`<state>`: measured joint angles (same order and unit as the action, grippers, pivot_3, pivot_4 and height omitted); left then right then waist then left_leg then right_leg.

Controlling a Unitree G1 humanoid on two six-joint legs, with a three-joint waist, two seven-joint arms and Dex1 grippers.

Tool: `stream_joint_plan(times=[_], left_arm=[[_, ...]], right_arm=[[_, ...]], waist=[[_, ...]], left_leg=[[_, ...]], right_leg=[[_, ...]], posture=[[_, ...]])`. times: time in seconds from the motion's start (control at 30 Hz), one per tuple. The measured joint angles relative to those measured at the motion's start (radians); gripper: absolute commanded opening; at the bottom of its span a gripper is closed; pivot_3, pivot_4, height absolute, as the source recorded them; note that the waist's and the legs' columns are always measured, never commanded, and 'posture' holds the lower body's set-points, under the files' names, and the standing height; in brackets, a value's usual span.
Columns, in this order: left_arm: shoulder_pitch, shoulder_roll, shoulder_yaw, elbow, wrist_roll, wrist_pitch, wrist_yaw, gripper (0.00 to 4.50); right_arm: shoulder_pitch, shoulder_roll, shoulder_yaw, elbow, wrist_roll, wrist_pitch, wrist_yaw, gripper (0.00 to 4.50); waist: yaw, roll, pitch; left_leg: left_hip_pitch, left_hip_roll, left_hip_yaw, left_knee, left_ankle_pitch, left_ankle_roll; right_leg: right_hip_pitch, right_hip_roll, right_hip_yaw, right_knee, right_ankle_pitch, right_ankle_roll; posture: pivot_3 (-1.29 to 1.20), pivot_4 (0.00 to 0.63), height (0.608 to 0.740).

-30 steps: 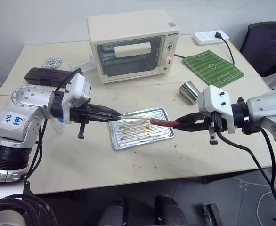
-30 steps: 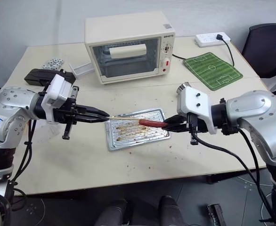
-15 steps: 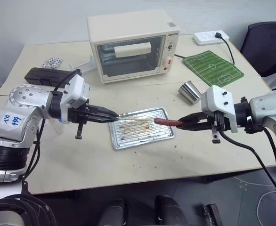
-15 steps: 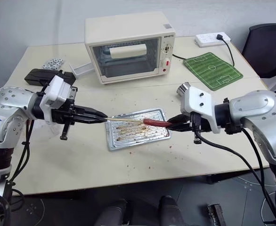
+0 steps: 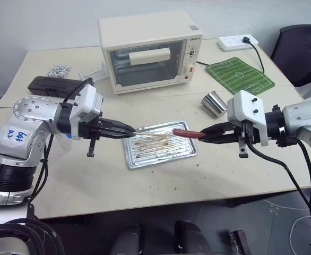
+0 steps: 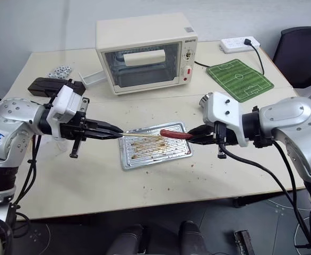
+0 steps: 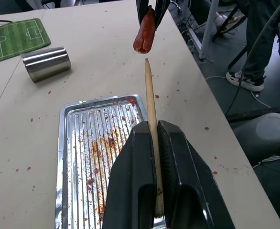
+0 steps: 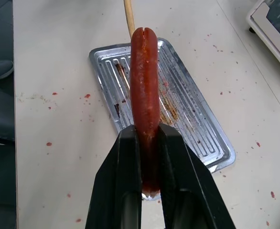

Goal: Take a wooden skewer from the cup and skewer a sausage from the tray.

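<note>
Skewer and sausage tip to tip above the tray (image 5: 145, 155)

The left gripper (image 5: 128, 129) pinched the wooden skewer (image 5: 154, 134), pointing toward 3 o'clock; the right gripper (image 5: 204, 135) clamped the sausage (image 5: 186, 132), pointing toward 9 o'clock.

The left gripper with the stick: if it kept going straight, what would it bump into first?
Probably the sausage in the right gripper. The left gripper aims its wooden skewer at the sausage's end.

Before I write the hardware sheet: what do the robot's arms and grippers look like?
Both arms are silver-grey with black joint rings, each ending in a white wrist block. The left gripper and right gripper each have two black fingers. Black cables run along both arms; the left arm bears a blue-scribbled white sticker.
</note>
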<state>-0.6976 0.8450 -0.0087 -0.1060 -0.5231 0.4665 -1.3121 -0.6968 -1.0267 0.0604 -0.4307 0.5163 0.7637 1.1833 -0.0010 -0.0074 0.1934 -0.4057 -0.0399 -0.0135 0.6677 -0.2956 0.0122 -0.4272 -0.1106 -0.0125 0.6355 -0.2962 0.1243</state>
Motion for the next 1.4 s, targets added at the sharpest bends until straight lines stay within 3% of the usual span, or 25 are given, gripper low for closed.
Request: stream_joint_plan(times=[0.57,1.4], left_arm=[[-0.036,0.000,-0.001,0.022,0.019,0.000,-0.018,0.00],[-0.076,-0.081,-0.012,0.041,0.020,-0.002,-0.012,0.00]], right_arm=[[0.042,0.000,0.000,-0.002,0.002,-0.001,-0.016,0.18],[-0.049,0.057,0.018,-0.018,0.042,0.064,-0.041,0.18]], waist=[[0.000,0.000,0.000],[-0.001,0.000,0.000]], left_leg=[[0.000,0.000,0.000,0.000,0.000,0.000],[0.000,0.000,0.000,0.001,0.000,0.000]], right_leg=[[0.000,0.000,0.000,0.000,0.000,0.000],[0.000,0.000,0.000,0.001,0.000,0.000]], posture=[[0.00,0.150,0.740],[0.00,0.150,0.740]])
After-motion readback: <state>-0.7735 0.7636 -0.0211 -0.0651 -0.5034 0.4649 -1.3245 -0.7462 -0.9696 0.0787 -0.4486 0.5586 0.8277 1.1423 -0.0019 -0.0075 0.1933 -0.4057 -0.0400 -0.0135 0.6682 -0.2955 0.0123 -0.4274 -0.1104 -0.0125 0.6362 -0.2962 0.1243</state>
